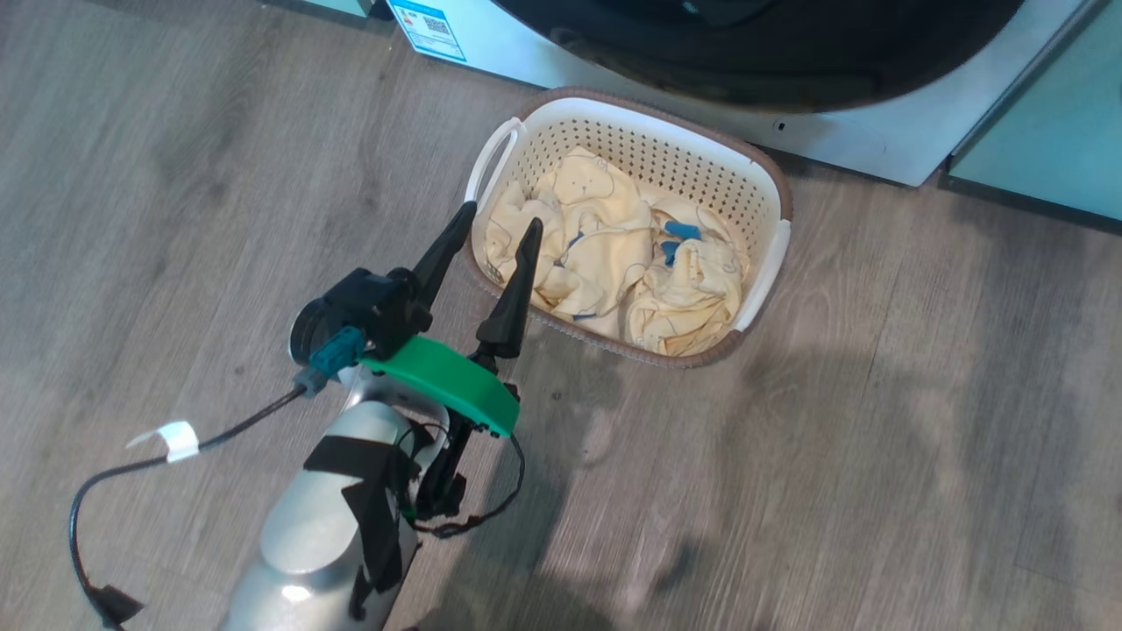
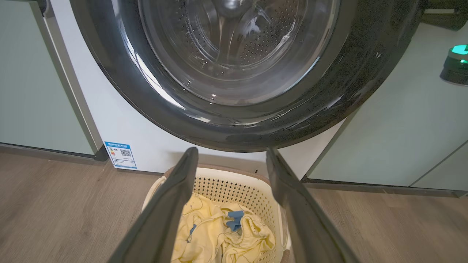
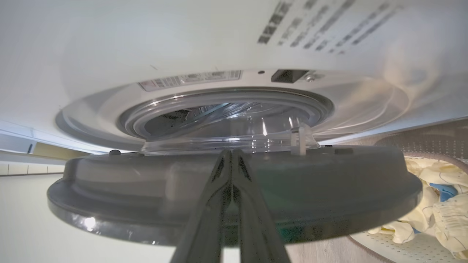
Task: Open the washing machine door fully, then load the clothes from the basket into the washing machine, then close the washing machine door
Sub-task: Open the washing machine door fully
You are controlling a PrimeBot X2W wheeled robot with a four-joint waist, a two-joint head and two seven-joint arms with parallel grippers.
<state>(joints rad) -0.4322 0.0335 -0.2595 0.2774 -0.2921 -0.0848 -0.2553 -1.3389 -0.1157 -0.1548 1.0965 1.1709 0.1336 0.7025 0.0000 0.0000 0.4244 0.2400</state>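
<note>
Grey wood-look floor (image 1: 175, 175) across the head view, wide at the left. Centre-left, left gripper (image 1: 501, 215) with fingers spread apart, nothing between them, tips by the left rim of the basket (image 1: 771, 175). Inside the basket, clothes (image 1: 605, 254) in a loose heap. Behind it, washing machine (image 1: 877, 140), blue-edged sticker (image 1: 428, 26) on its lower left corner; further right, pale green cabinet (image 1: 1052, 131). Cut off by the top edge: washing machine door (image 1: 763, 53), just its lower black arc. In the right wrist view, right gripper (image 3: 231, 151) pinched closed and empty, tips at the door's inner face, contact hard to judge; door ajar, gap between its rim and the white front. Floor open on both sides of the basket.
</note>
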